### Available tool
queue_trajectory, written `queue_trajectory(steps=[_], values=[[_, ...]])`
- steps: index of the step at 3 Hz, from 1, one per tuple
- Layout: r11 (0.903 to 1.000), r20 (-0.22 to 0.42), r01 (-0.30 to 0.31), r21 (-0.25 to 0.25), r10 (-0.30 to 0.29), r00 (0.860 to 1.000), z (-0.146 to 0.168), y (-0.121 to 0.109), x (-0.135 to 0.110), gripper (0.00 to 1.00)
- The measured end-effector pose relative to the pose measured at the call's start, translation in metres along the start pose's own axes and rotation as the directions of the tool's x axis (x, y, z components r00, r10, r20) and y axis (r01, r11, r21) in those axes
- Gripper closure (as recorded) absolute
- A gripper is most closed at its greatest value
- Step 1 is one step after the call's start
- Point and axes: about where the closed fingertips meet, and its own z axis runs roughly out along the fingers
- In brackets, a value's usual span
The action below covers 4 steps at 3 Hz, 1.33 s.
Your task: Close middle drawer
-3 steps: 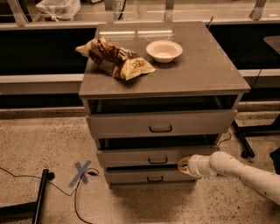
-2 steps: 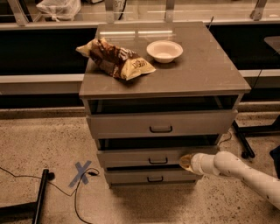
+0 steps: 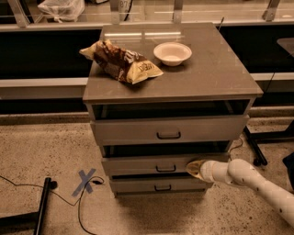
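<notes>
The grey-tan cabinet [image 3: 216,69] has three drawers, all pulled out a little. The middle drawer [image 3: 138,164] has a flat front with a small dark loop handle [image 3: 166,168] at centre and a dark gap above it. My gripper [image 3: 192,168] comes in from the lower right on a white arm [image 3: 257,183]. Its tip rests against the right part of the middle drawer's front, to the right of the handle. The top drawer [image 3: 133,130] sticks out furthest and has a taller front. The bottom drawer [image 3: 138,185] sits just below my gripper.
On the cabinet top lie a crumpled chip bag [image 3: 120,62] and a white bowl [image 3: 172,53]. A blue tape X [image 3: 84,181] and black cables [image 3: 27,188] mark the speckled floor at left. A dark chair base [image 3: 257,149] stands at right. A plastic bag [image 3: 59,9] is behind.
My gripper has slid slightly left along the middle drawer's front and presses on it. The drawer's position looks about the same.
</notes>
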Motion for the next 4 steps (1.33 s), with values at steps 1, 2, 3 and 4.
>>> queue_trajectory(steps=[1,2,3,4], values=[[0.9996,0.008,-0.005,0.029,0.005,1.0,0.013,-0.008,0.002,1.0],[0.9987,0.002,-0.009,0.05,0.009,1.0,0.023,-0.012,0.004,1.0],[0.9987,-0.017,0.003,0.051,-0.002,1.0,0.008,0.001,0.005,1.0],[0.9999,-0.035,0.008,0.008,-0.008,0.999,-0.021,0.033,0.004,1.0]])
